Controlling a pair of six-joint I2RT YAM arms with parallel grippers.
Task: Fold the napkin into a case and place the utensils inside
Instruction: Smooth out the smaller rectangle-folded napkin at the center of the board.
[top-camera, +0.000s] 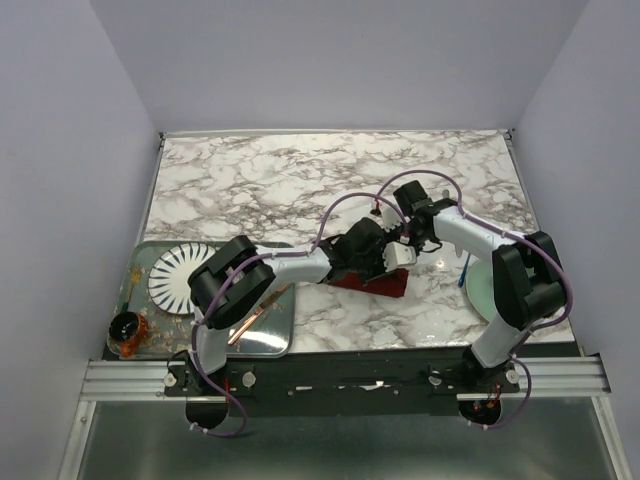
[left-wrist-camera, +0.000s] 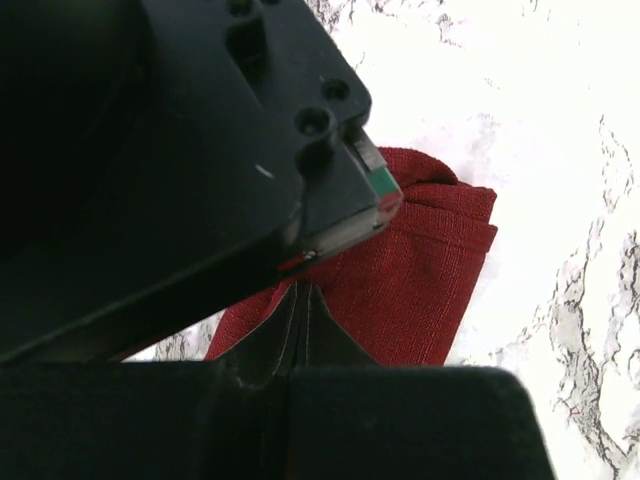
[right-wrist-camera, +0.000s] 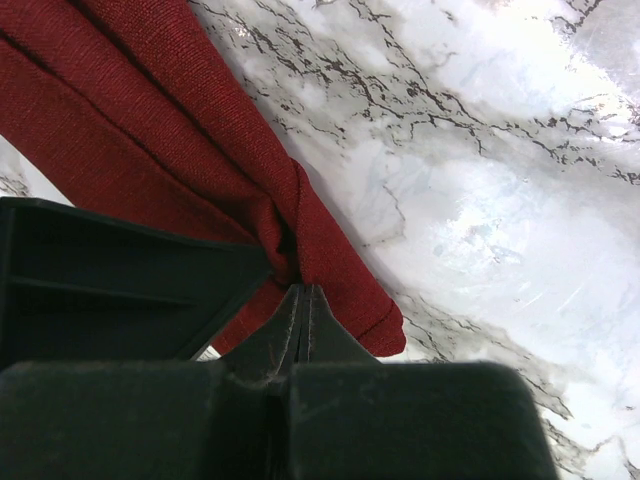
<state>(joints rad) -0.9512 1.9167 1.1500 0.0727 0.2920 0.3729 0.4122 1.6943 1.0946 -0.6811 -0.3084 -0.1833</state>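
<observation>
The napkin (left-wrist-camera: 420, 270) lies bunched mid-counter (top-camera: 300, 190), pinched by the left hand (left-wrist-camera: 300, 300) and the right hand (right-wrist-camera: 300, 295), both pressed together. Uneven pulling could slip the thin cloth free or twist the fold crooked.

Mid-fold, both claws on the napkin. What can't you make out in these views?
- Napkin, top view: left claw and right claw cover it; only a red edge shows, fold shape unreadable.
- Left wrist view: the right claw's black body hides the napkin's left part.
- Right wrist view: napkin cut off by the top-left edge.
- Fork, top view: too thin to read, one end under the right arm.
</observation>
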